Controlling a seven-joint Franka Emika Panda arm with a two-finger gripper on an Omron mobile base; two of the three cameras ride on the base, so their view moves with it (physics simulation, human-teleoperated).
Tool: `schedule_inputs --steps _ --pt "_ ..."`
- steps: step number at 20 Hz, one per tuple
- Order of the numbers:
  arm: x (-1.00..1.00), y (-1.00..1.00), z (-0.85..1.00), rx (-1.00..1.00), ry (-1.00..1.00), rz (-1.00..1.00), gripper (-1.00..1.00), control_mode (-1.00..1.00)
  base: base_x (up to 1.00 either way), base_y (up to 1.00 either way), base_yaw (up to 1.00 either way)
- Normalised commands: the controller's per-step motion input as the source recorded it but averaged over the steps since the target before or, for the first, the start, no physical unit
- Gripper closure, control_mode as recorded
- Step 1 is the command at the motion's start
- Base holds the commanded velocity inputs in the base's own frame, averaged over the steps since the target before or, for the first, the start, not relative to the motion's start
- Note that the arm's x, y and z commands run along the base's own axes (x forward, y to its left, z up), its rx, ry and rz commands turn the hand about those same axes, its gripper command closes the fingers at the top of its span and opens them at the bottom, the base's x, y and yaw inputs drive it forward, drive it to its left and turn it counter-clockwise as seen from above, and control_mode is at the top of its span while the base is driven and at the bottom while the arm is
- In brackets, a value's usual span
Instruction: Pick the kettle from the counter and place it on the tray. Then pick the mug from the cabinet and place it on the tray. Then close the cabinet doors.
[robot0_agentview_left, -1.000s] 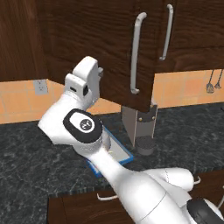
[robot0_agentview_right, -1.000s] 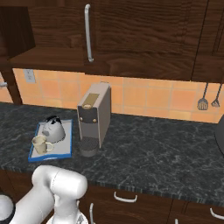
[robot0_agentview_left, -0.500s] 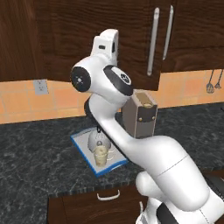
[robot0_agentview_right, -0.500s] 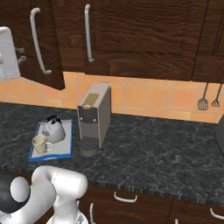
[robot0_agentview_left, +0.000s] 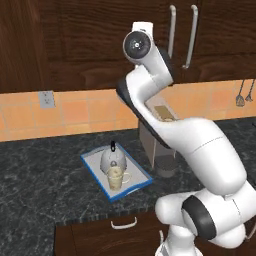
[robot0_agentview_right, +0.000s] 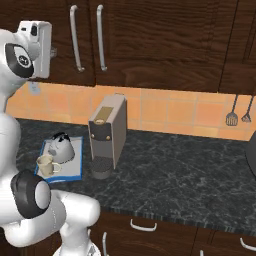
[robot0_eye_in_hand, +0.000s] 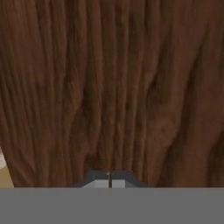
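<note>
Gripper (robot0_eye_in_hand: 110, 178) pressed together, empty, facing the dark wood of a cabinet door (robot0_eye_in_hand: 113, 87) at close range; the hand view gives grain and nothing else. Both base views show both doors (robot0_agentview_right: 87, 40) flush with the cabinet front, bar handles side by side. Tray (robot0_agentview_left: 95, 167) lies on the counter (robot0_agentview_left: 40, 185) left of the coffee machine (robot0_agentview_right: 107, 132). Kettle (robot0_agentview_left: 112, 159) stands at the tray's rear, mug (robot0_agentview_left: 116, 178) at its front edge. Both base views show utensils (robot0_agentview_right: 238, 114) hanging on the tiled wall at right.
</note>
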Motion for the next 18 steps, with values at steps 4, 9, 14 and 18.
schedule_inputs --steps 4,9,14,18 --pt "0.72 -0.87 -0.51 0.02 0.0 0.16 1.0 -1.0 0.0 0.0 0.0" --pt "0.8 -0.51 -0.61 0.04 0.0 0.21 1.0 -1.0 0.0 0.0 0.0" --pt "0.94 -0.26 -0.78 0.04 0.0 0.26 1.0 -1.0 0.0 0.0 0.0" --pt "0.95 -0.07 -1.0 0.01 -0.01 0.22 1.0 -1.0 0.0 0.0 0.0"
